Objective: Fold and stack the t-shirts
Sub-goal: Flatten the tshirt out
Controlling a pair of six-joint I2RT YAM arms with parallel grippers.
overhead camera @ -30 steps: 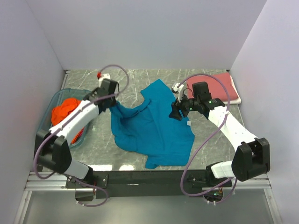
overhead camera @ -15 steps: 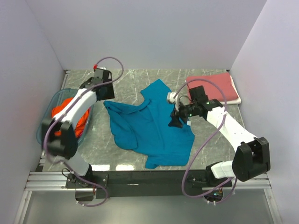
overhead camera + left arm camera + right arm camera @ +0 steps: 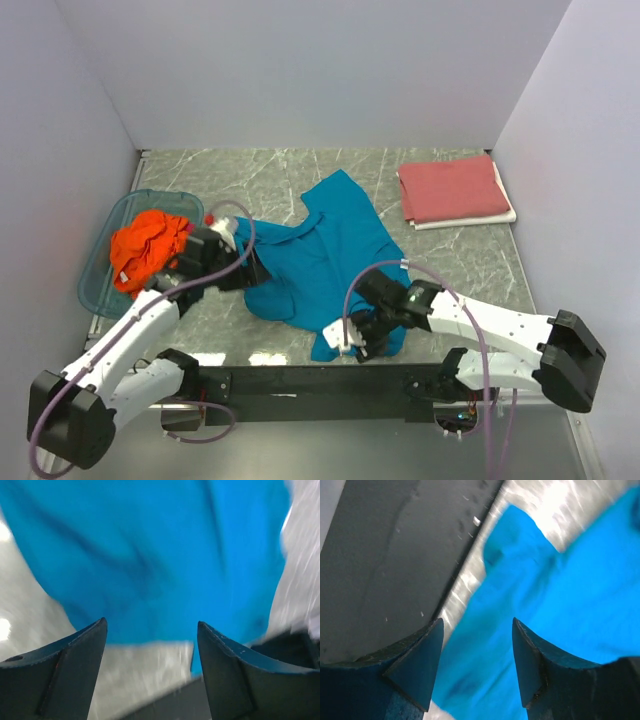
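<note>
Red t-shirt (image 3: 455, 190) folded; teal t-shirt (image 3: 335, 250) rumpled, orange t-shirt (image 3: 145, 245) in tub (image 3: 93, 272); left gripper (image 3: 150, 625) and right gripper (image 3: 477, 622) apart, empty.

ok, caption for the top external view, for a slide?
Left gripper and right gripper, both open, at the crumpled teal t-shirt; red t-shirt folded far right, orange t-shirt in the blue tub.

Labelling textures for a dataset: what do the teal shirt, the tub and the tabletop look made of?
Teal shirt: soft matte cloth, wrinkled and draping. Tub: translucent bluish plastic, see-through rim. Tabletop: grey veined, glossy with glare; stone or printed laminate, cannot tell.
</note>
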